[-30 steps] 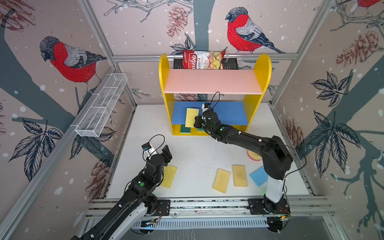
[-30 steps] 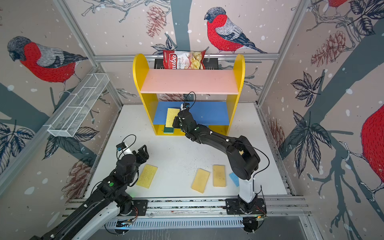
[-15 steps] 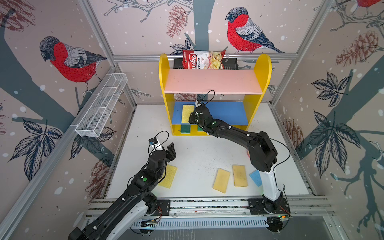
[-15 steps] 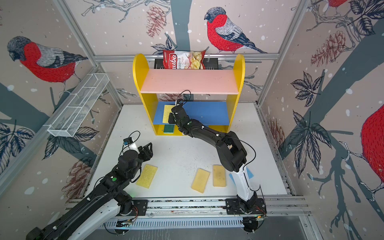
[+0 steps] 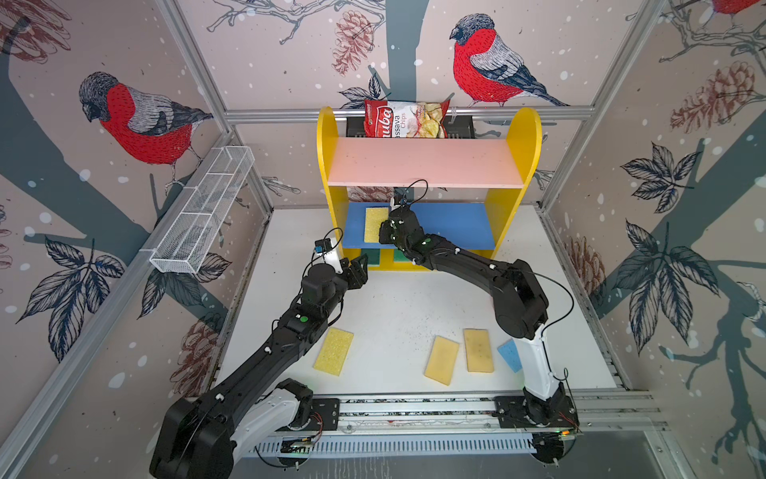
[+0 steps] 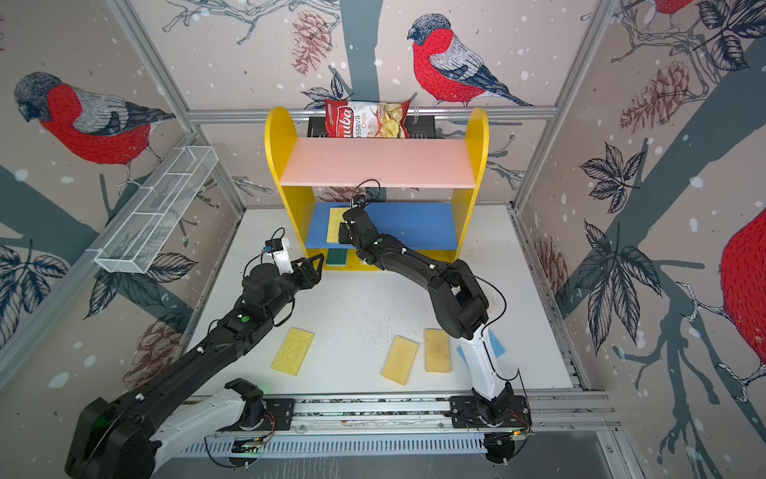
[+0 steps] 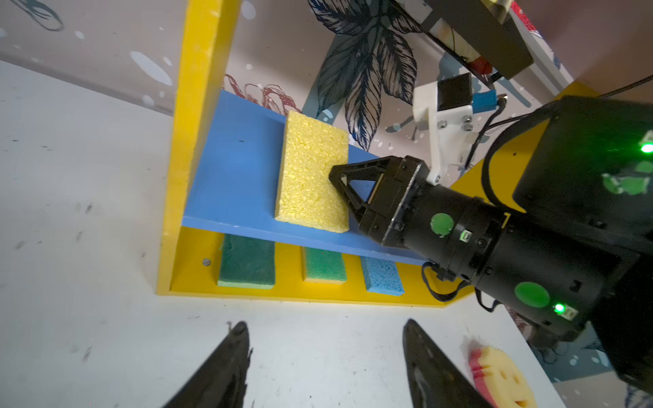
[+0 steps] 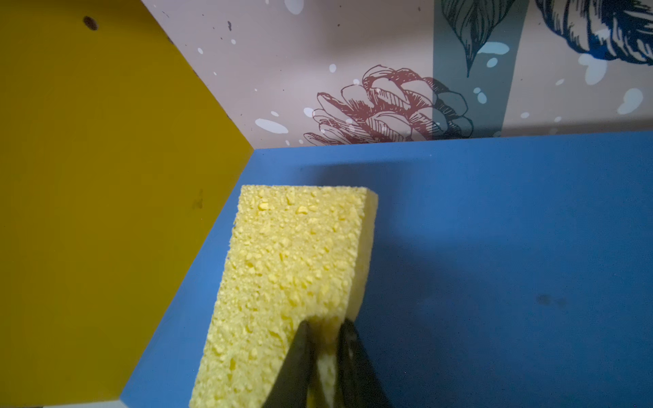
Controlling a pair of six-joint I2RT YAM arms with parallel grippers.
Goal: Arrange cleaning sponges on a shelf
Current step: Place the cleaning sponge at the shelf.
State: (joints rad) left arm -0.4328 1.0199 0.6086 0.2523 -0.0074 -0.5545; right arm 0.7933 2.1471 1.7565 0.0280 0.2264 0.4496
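Pinching yellow sponge (image 8: 282,275), the right hand (image 8: 325,330); top views hide this. Left hand (image 7: 325,326) gapes empty.

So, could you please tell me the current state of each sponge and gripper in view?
bright yellow sponge: lying on blue board
right gripper: jaws flank that sponge's edge, grip unclear
left gripper: open, empty
green sponges, light blue sponge: on yellow base
smiley sponge: on table
yellow sponge, tan sponges, blue sponge: loose on table
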